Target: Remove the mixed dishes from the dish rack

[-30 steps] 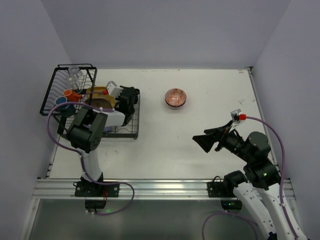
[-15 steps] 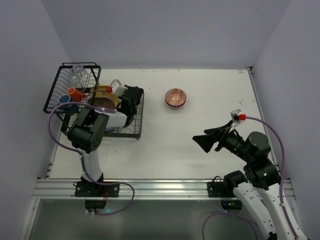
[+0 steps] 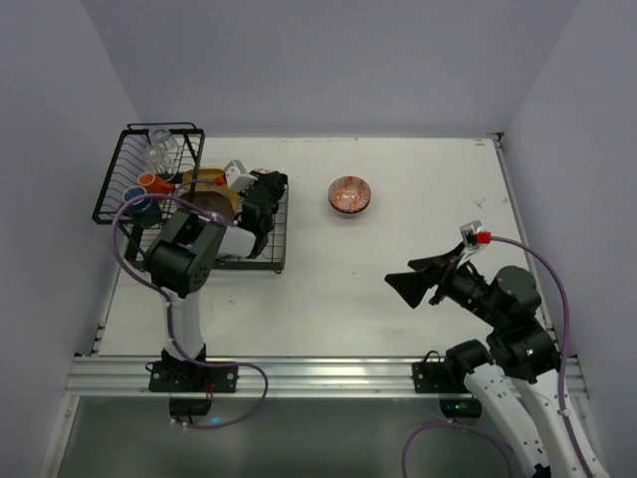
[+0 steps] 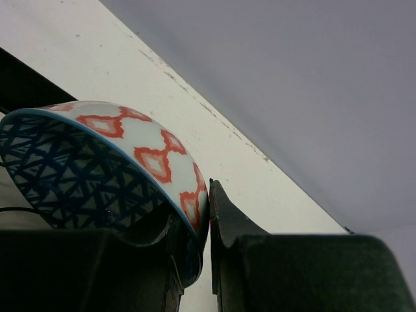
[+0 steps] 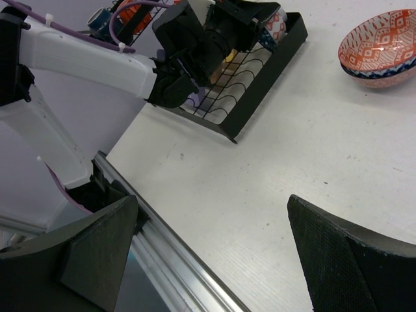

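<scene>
My left gripper (image 4: 207, 195) is shut on the rim of a small bowl (image 4: 97, 162), blue-patterned inside and white with red diamonds outside. In the top view this gripper (image 3: 267, 191) is over the right end of the black wire dish rack (image 3: 282, 239). The rack holds a yellow plate (image 3: 204, 178), a tan plate (image 3: 213, 200), an orange mug (image 3: 150, 182), a dark mug (image 3: 138, 206) and a clear glass (image 3: 159, 154). A reddish bowl (image 3: 350, 194) sits alone on the table. My right gripper (image 3: 418, 283) is open and empty above the table's right half.
In the right wrist view the rack (image 5: 260, 71) is at the top with the left arm (image 5: 91, 55) reaching into it, and the reddish bowl (image 5: 380, 49) is at the top right. The aluminium rail (image 5: 169, 260) runs along the near table edge. Walls close in the left, back and right.
The rack with its dishes has slid up and to the right on the table together with my left gripper, which stays shut on the bowl. The right arm has barely moved.
</scene>
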You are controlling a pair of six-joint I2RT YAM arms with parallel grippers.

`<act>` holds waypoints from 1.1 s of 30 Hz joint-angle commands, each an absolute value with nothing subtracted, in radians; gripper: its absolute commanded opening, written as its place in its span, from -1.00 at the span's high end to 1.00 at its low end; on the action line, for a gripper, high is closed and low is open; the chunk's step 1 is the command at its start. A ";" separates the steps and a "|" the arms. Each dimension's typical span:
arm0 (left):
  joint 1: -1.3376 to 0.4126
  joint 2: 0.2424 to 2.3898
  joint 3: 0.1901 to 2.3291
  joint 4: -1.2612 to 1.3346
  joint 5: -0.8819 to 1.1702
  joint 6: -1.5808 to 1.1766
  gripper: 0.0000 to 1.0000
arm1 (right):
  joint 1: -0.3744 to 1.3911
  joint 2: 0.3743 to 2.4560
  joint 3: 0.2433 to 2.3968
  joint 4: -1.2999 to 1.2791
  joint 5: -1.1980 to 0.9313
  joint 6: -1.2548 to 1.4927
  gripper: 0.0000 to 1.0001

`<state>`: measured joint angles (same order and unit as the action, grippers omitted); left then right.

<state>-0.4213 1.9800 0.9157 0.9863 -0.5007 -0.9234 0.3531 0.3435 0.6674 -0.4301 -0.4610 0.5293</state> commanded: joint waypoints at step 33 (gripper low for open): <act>-0.960 1.485 1.261 0.054 -0.443 0.093 1.00 | 0.351 0.437 0.868 -0.532 -0.074 0.546 -0.98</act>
